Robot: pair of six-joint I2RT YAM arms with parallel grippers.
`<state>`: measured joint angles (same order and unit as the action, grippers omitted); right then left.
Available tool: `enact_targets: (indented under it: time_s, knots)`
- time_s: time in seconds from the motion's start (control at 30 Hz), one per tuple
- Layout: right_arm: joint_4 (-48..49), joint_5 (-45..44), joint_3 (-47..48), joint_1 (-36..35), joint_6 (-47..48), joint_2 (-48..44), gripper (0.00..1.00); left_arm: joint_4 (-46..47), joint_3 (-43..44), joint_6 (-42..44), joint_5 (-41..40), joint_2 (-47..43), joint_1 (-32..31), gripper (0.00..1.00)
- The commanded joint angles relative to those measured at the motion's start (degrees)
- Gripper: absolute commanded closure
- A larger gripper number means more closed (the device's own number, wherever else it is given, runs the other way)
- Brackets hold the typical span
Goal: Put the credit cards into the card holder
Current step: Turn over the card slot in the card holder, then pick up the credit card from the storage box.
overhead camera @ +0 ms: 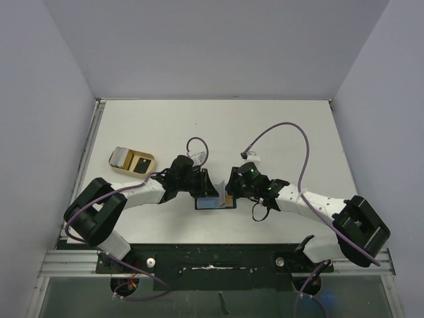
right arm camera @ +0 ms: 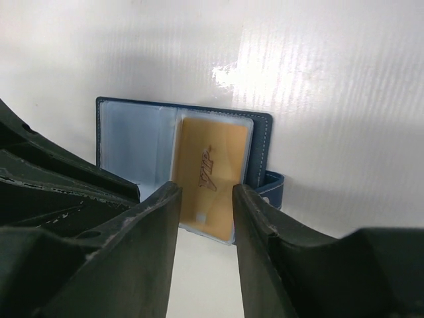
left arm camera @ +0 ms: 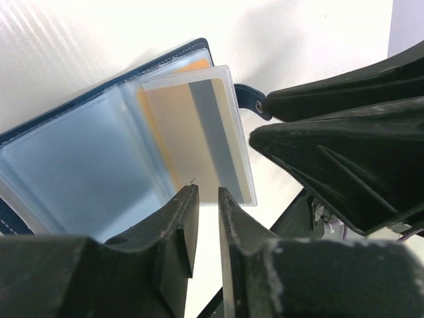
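Note:
The card holder (overhead camera: 211,203) lies open on the white table between my two grippers; it is navy with light blue clear sleeves. A tan/gold card (right arm camera: 212,172) sits in a raised sleeve, its dark stripe showing in the left wrist view (left arm camera: 199,132). My left gripper (left arm camera: 205,192) has only a narrow gap, its tips at that sleeve's lower edge, with nothing seen clamped. My right gripper (right arm camera: 207,192) is open, its fingers either side of the gold card's near end. The black card (overhead camera: 141,163) lies in the beige tray (overhead camera: 119,158) to the left.
The holder's snap tab (right arm camera: 273,185) sticks out on its right side. Purple cables loop above both arms, one ending in a small plug (overhead camera: 248,154). The right gripper's fingers (left arm camera: 344,132) fill the right of the left wrist view. Grey walls stand round the table.

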<state>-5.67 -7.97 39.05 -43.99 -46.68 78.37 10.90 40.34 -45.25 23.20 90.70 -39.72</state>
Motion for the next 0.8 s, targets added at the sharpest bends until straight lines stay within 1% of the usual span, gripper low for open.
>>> enact_targets:
  time_s: [0.0, 0.07, 0.13, 0.17, 0.2, 0.23, 0.3, 0.33, 0.37, 0.4, 0.43, 0.6, 0.77]
  knots:
    - [-2.8, -5.8, 0.7, -0.6, 0.9, -4.4, 0.59, 2.3, 2.8, 0.9, -0.6, -1.2, -0.2, 0.79]
    - [-3.6, -6.5, 0.7, -0.6, 0.9, -5.8, 0.51, -0.1, 3.6, 2.4, -1.9, -2.1, -0.1, 0.76]
    - [-4.3, -7.2, 0.8, -0.6, 1.1, -7.1, 0.45, -3.7, 4.9, 4.4, -4.2, -3.2, -0.1, 0.70]
    - [-4.5, -7.4, 0.8, -0.6, 1.3, -7.9, 0.42, -6.2, 5.8, 5.6, -5.7, -3.9, 0.1, 0.66]
    - [-4.7, -7.3, 0.9, -0.6, 1.5, -8.4, 0.40, -8.7, 6.9, 7.0, -7.5, -4.6, 0.1, 0.58]
    - [-4.7, -7.2, 0.9, -0.6, 1.8, -8.9, 0.38, -11.8, 7.9, 8.8, -9.3, -5.5, 0.3, 0.54]
    - [-4.8, -7.2, 1.0, -0.6, 2.2, -9.8, 0.35, -16.3, 9.8, 11.5, -12.7, -6.8, 0.9, 0.53]
    - [-4.8, -7.2, 1.1, -0.6, 2.5, -10.2, 0.31, -18.4, 11.1, 12.8, -14.8, -7.5, 1.4, 0.52]
    - [-4.9, -7.2, 1.2, -0.6, 2.7, -10.5, 0.27, -20.9, 11.7, 14.1, -16.1, -8.1, 2.1, 0.48]
    - [-5.1, -7.1, 1.3, -0.6, 2.9, -10.8, 0.24, -23.2, 13.1, 15.4, -18.4, -8.7, 3.3, 0.39]
    - [-5.2, -7.1, 1.4, -0.6, 3.1, -11.0, 0.22, -25.3, 14.0, 16.7, -19.7, -9.5, 4.6, 0.35]
    - [-4.9, -6.8, 0.8, -0.8, 3.6, -12.9, 0.20, -33.7, 18.3, 22.9, -25.6, -13.2, 12.6, 0.33]
    - [-4.0, -5.9, 0.0, -0.8, 4.1, -14.1, 0.20, -38.1, 20.8, 28.3, -30.1, -15.3, 21.8, 0.33]
